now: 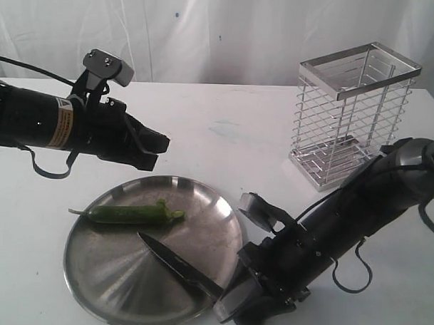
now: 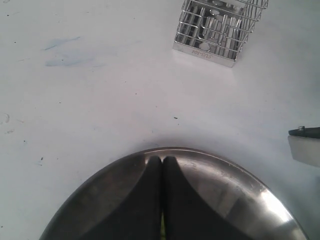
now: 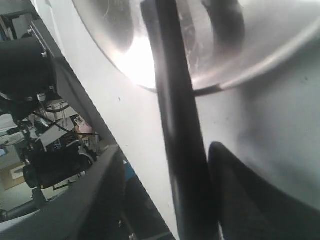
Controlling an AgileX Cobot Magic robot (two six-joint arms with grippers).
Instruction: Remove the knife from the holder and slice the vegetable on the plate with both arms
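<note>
Out of the tall silver wire-basket holder and lying flat: the all-black kitchen knife, long pointed blade resting on the wide round brushed-steel plate, tip aimed towards the slim glossy green chilli pepper but short of it, round handle reaching past the plate's rim over the white bench. Straddling that handle, fingers apart, one close against it and the other with a gap showing: the right end effector, so nothing clamped yet. Step in hand, by the look of it: regrasping the knife for the cut. Close squarely on the handle, well back from the blade, and centre it between the pads before squeezing, since a round handle probably rolls under an uneven pinch. Lift only once firm, keeping the edge turned down and the tip clear of the steel. Hovering above the plate's far rim near the pepper, fingers pressed together and empty: the left end effector. Bring it down onto the stem end to pin the pepper, well away from the blade's path. Holder well apart at the bench's far right, out of the way.
</note>
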